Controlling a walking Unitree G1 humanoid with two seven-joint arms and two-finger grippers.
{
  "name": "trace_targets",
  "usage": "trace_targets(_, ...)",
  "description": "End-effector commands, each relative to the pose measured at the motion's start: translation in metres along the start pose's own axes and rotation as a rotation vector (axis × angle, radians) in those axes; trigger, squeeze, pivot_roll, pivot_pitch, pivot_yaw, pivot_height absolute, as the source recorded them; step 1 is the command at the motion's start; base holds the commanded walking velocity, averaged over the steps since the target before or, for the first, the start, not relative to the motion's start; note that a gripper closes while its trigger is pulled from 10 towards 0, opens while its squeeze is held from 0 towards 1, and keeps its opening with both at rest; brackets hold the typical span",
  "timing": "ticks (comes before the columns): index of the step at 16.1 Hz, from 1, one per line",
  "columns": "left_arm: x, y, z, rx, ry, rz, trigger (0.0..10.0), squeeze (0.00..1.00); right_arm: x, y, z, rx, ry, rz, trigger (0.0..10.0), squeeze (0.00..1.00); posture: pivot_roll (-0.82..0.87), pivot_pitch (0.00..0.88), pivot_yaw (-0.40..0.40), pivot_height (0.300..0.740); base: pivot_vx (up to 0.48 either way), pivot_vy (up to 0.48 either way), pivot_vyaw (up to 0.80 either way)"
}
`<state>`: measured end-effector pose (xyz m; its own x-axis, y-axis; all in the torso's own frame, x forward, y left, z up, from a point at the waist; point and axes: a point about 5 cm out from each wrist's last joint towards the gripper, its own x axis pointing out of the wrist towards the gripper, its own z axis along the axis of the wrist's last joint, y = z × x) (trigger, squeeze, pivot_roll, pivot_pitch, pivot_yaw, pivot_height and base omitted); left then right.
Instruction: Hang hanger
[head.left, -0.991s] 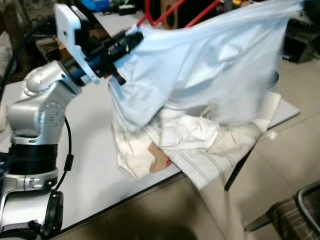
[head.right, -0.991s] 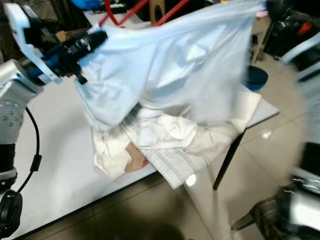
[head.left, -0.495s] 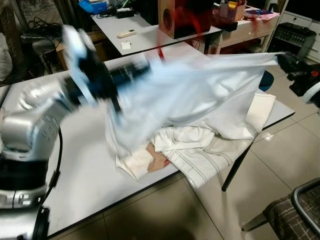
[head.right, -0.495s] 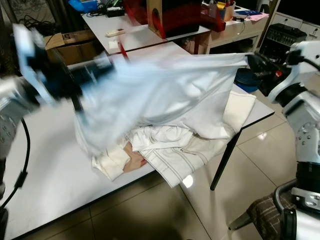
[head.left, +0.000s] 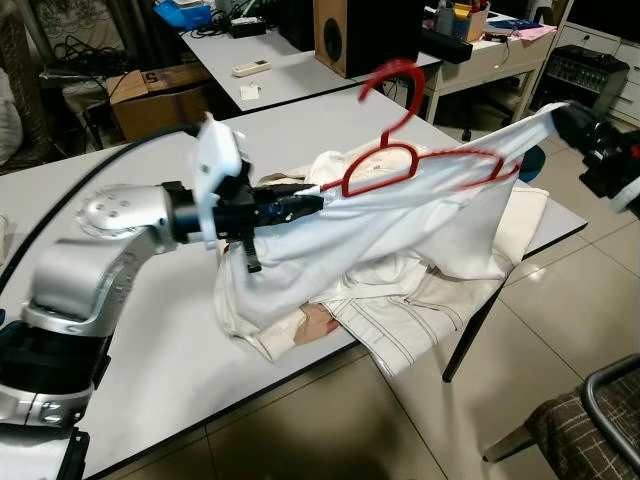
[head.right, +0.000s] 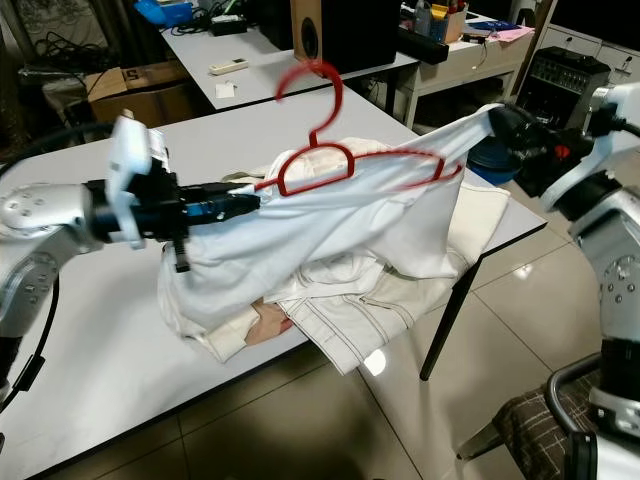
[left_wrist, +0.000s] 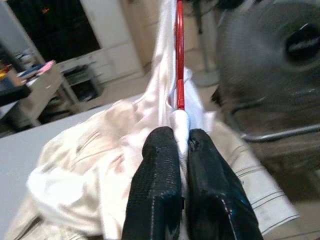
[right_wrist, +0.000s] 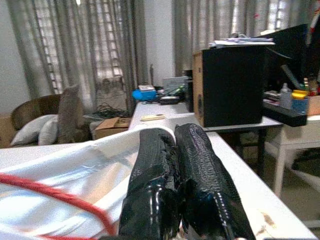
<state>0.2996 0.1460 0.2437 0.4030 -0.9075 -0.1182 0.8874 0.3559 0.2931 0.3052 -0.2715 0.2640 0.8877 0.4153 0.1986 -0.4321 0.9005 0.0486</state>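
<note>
The red hanger (head.left: 420, 160) is up in the air over the white table (head.left: 170, 350), inside a white shirt (head.left: 400, 215) that the robot holds stretched out between its two arms. The left gripper (head.left: 312, 199) pinches one end of the shirt, and its two black fingers (left_wrist: 160, 185) are squeezed together on the cloth right where the red wire of the hanger comes out. The right gripper (head.right: 497, 120) pinches the other end, with its fingers (right_wrist: 160, 185) pressed together on the cloth too. So the hanger lies sideways, long way from one gripper to the other, with its hook (head.right: 315, 85) sticking up in the middle, a bit nearer the left gripper. The hook is free and nothing holds it. I think the next move needs that hook to go over a rail, but I cannot see any rail here. Under the shirt, a heap of cream clothes (head.left: 400, 300) lies on the table and hangs over its edge. I count one hanger, one white shirt, one heap of clothes and two grippers. Behind, there is one black speaker (head.left: 365, 35) on another table.
</note>
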Motion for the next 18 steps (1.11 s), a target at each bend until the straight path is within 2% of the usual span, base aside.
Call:
trace_targets(1, 0.001, 0.006, 0.000, 0.032, 0.031, 0.049, 0.0, 0.00, 0.000, 0.006, 0.008, -0.009, -0.023, 0.042, 0.0, 0.00, -0.12, 0.000, 0.077, 0.740, 0.000, 0.000, 0.00)
trace_targets(2, 0.001, 0.008, 0.005, 0.021, -0.006, 0.066, 0.0, 0.00, -0.001, 0.009, 0.004, -0.044, 0.020, 0.065, 0.0, 0.00, -0.13, 0.000, 0.080, 0.740, 0.000, 0.000, 0.00)
trace_targets(4, -0.004, 0.010, 0.012, 0.003, -0.063, 0.065, 0.0, 0.00, -0.003, 0.003, 0.002, -0.042, 0.038, 0.027, 0.0, 0.00, -0.13, 0.000, 0.080, 0.740, 0.000, 0.000, 0.00)
trace_targets(6, -0.023, 0.010, 0.021, -0.055, -0.123, 0.025, 0.0, 0.00, -0.010, -0.004, -0.003, -0.060, 0.083, -0.005, 0.0, 0.00, -0.13, 0.000, 0.080, 0.740, 0.000, 0.000, 0.00)
trace_targets(7, -0.029, 0.010, 0.020, -0.069, -0.092, 0.011, 0.0, 0.00, -0.012, -0.007, -0.005, -0.059, 0.098, -0.011, 0.0, 0.00, -0.13, 0.000, 0.080, 0.740, 0.000, 0.000, 0.00)
trace_targets(9, -0.039, 0.015, 0.012, -0.043, -0.020, 0.071, 0.0, 0.00, -0.015, -0.007, -0.007, -0.058, 0.109, -0.004, 0.0, 0.00, -0.13, 0.000, 0.075, 0.740, 0.000, 0.000, 0.00)
trace_targets(11, -0.043, 0.018, 0.007, -0.039, 0.004, 0.103, 0.0, 0.00, -0.015, -0.005, -0.006, -0.054, 0.100, 0.016, 0.0, 0.00, -0.13, 0.000, 0.071, 0.740, 0.000, 0.000, 0.00)
trace_targets(13, -0.042, 0.019, 0.009, -0.062, -0.082, 0.122, 0.0, 0.00, -0.015, -0.002, -0.007, -0.068, 0.122, 0.044, 0.0, 0.00, -0.13, 0.000, 0.073, 0.740, 0.000, 0.000, 0.00)
trace_targets(14, -0.043, 0.020, 0.017, -0.130, -0.185, 0.092, 0.0, 0.00, -0.016, -0.002, -0.013, -0.079, 0.150, 0.041, 0.0, 0.00, -0.14, 0.000, 0.074, 0.740, 0.000, 0.000, 0.00)
trace_targets(15, -0.046, 0.016, 0.024, -0.196, -0.246, 0.018, 0.0, 0.00, -0.018, -0.004, -0.018, -0.096, 0.177, 0.028, 0.0, 0.00, -0.14, 0.000, 0.074, 0.740, 0.000, 0.000, 0.00)
trace_targets(17, -0.048, -0.002, 0.018, -0.276, -0.208, -0.136, 0.0, 0.00, -0.016, -0.004, -0.013, -0.022, 0.105, 0.014, 0.0, 0.00, -0.13, 0.000, 0.073, 0.740, 0.000, 0.000, 0.00)
trace_targets(18, -0.048, -0.005, 0.015, -0.295, -0.189, -0.155, 0.0, 0.00, -0.015, -0.003, -0.009, -0.002, 0.078, 0.016, 0.0, 0.00, -0.13, 0.000, 0.074, 0.740, 0.000, 0.000, 0.00)
